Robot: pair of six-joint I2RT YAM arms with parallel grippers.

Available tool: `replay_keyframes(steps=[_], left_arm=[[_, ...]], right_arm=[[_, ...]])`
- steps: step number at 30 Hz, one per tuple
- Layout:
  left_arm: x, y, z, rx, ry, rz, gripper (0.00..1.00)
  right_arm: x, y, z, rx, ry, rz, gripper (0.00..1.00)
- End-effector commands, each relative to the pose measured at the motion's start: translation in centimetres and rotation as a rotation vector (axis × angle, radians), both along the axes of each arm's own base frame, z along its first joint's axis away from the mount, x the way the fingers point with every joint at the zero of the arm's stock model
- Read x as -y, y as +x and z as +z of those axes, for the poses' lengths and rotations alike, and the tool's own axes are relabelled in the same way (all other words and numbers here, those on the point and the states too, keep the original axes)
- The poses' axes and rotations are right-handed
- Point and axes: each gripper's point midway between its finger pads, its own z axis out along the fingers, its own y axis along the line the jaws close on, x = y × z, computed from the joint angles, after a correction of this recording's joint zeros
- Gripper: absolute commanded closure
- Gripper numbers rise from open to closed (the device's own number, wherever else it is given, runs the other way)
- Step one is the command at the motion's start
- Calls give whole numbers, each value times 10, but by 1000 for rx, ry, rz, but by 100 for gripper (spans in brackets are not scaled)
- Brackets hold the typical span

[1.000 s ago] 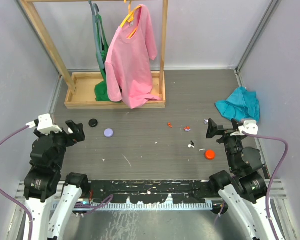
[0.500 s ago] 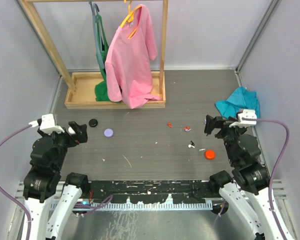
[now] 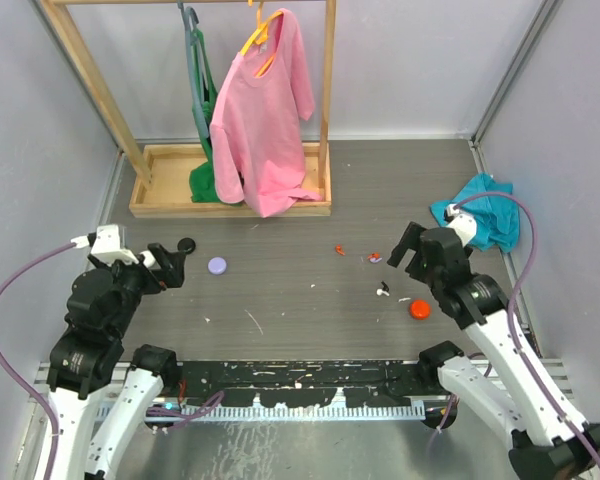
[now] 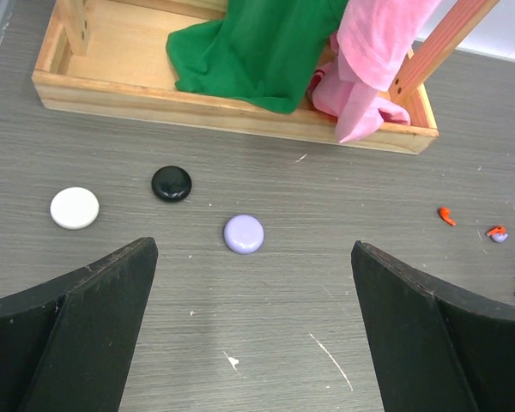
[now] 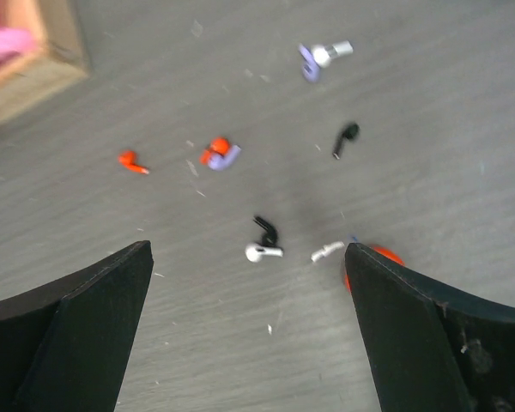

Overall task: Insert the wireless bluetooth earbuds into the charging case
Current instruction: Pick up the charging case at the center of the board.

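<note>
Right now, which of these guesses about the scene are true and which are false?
1. The left hand and right hand are both open and empty. True.
2. The lilac case lies inside the wooden tray. False: it lies on the table in front of the tray, near the black case.
3. A pink shirt hangs on the wooden rack. True.
4. All the earbuds are tucked into a case. False: several lie loose on the table.
5. The teal cloth lies on the left arm's side. False: it lies on the right arm's side.
</note>
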Motion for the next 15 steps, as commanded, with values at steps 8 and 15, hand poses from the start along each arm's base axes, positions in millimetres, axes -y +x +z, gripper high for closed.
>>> replay_keyframes(steps=[8,15], left_arm=[[5,-1,10,57,23,-35,2],[8,-4,10,63,27,-58,2]], right_arm=[[19,-24,-105,-368,16,-289,0],[45,-41,-157,-519,85,-443,10]])
